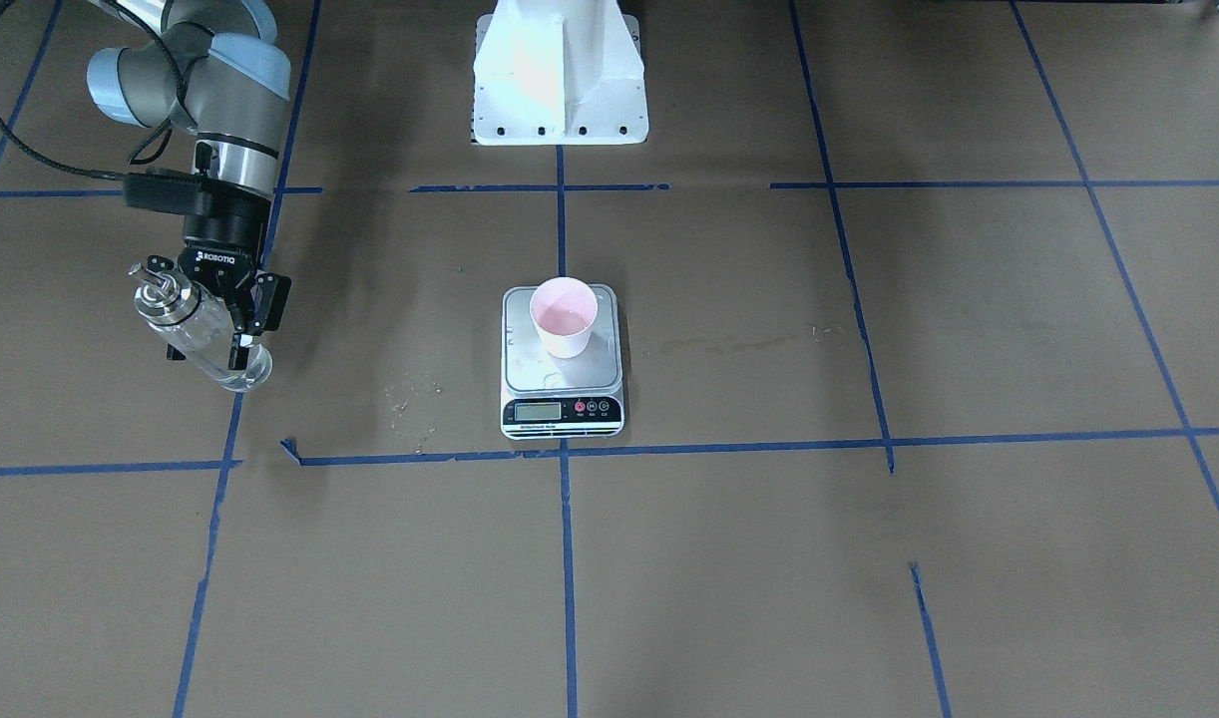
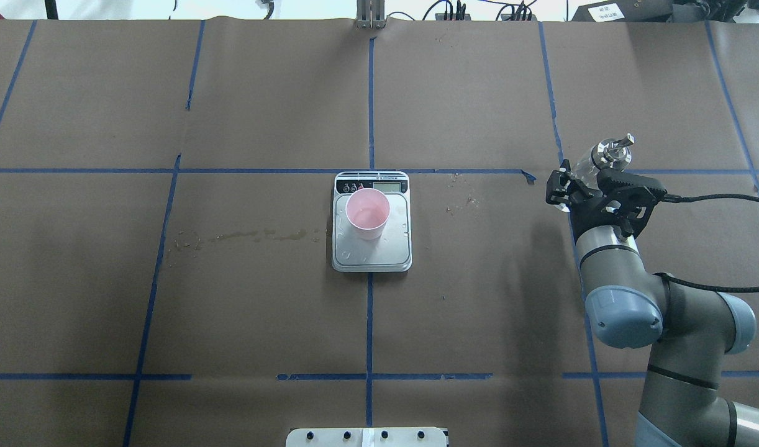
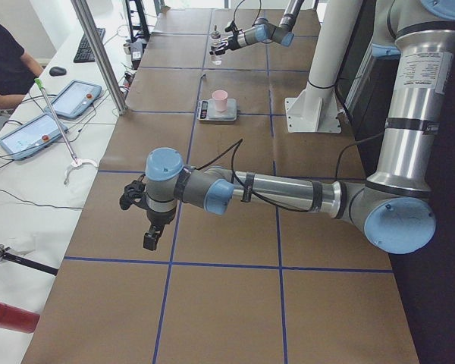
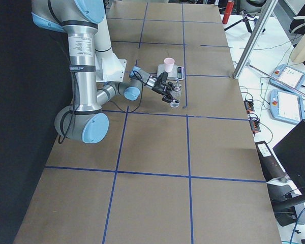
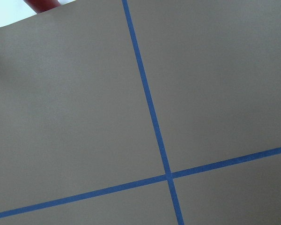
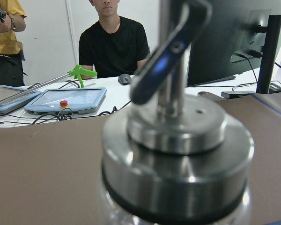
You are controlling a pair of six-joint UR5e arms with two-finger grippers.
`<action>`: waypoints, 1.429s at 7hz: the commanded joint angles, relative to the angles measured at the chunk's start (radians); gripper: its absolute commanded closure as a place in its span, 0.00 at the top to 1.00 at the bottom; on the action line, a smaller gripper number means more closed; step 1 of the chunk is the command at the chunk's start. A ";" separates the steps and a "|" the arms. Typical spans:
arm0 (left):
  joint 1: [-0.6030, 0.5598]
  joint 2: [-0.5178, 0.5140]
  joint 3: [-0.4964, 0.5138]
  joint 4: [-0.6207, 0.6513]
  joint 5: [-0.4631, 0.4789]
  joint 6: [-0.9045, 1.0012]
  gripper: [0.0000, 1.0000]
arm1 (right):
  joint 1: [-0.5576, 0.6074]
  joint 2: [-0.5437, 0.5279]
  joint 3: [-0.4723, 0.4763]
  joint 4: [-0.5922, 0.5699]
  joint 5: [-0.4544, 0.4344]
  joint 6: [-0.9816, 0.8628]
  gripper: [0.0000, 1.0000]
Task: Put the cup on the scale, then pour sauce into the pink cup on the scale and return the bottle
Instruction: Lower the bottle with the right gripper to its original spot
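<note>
The pink cup (image 1: 564,317) (image 2: 368,213) stands upright on the silver scale (image 1: 562,377) (image 2: 371,253) at the table's middle. Well off to the robot's right, my right gripper (image 1: 238,337) (image 2: 577,194) is shut on the clear glass bottle (image 1: 203,334) (image 2: 589,162). The bottle is tilted, with its base low over the paper, and I cannot tell whether it touches. Its silver cap and spout (image 6: 178,136) fill the right wrist view. The sauce inside is too clear to judge. My left gripper (image 3: 149,229) shows only in the left side view, far from the scale, and I cannot tell its state.
Damp stains (image 2: 243,236) mark the brown paper beside the scale (image 1: 410,399). The white robot base (image 1: 560,80) stands behind the scale. Blue tape lines (image 5: 152,117) grid the table. People sit at a side desk with tablets (image 6: 65,99). A red cylinder (image 3: 11,316) lies off the table.
</note>
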State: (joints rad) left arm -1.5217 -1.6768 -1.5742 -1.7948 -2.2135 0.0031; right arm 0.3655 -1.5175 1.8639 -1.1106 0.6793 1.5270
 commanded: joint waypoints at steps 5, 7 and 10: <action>0.000 -0.001 -0.003 0.000 0.000 0.000 1.00 | -0.057 -0.024 -0.066 -0.002 -0.037 0.088 0.00; 0.000 -0.001 -0.003 0.000 0.000 0.000 1.00 | -0.057 -0.039 -0.068 -0.002 -0.034 0.087 0.00; -0.002 -0.001 -0.001 0.000 0.000 0.000 1.00 | -0.059 -0.038 -0.066 -0.002 0.003 0.088 0.35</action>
State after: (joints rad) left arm -1.5224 -1.6782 -1.5767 -1.7948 -2.2135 0.0031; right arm 0.3070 -1.5555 1.7963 -1.1121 0.6615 1.6141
